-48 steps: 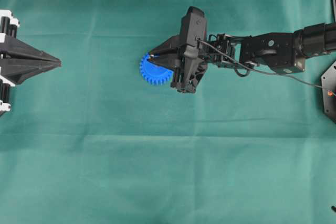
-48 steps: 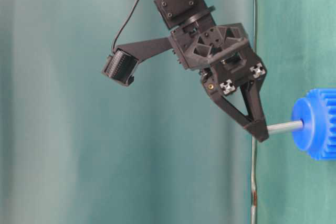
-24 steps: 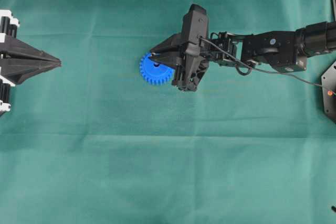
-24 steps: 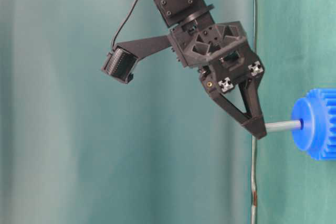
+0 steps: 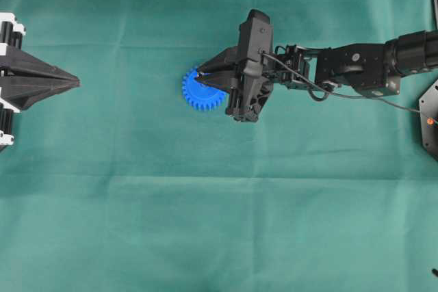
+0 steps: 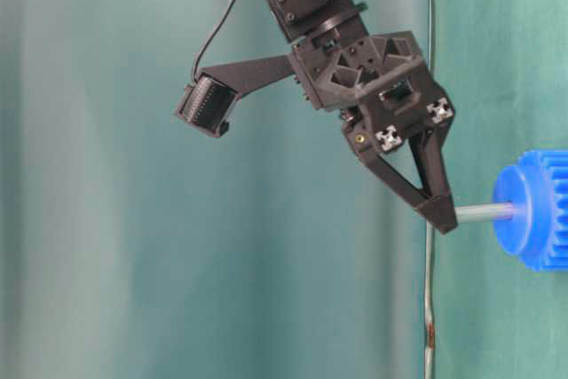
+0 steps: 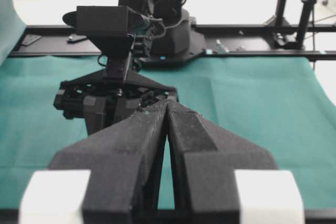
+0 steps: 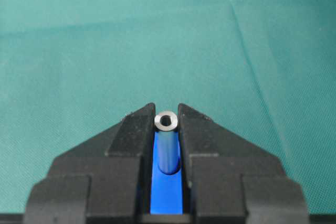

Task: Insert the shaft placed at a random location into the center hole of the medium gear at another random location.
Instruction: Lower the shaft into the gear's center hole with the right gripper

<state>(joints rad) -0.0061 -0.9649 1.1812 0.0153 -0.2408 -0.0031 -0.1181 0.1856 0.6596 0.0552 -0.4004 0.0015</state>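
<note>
Medium gear (image 5: 202,91): bright blue, round, finely toothed at the rim, with a raised hub. It is laid flat on the green-covered bench (image 5: 205,223), a little above and left of the bench's middle in the overhead view, well clear of every edge.

Right claw (image 5: 200,72): black, tapered, closed on the upper end of the shaft and poised directly over the gear's hub. Against the views of a second ago, no clear shift is noted overhead; in the table-level view the tips are seen about as far from the hub, with about as much bare pin showing. The shaft is judged to be entered but probably not bottomed, so release looks premature.

Left claw (image 5: 76,83): parked at the left edge of the bench, tips pressed together, nothing held.

Shaft (image 6: 484,212): thin grey metal pin, straight, its far end met by the hub face at the center hole (image 6: 510,210). From the right wrist view its gripped end is shown as a shiny ring with a dark bore, pinched between both fingers, blue beneath.
</note>
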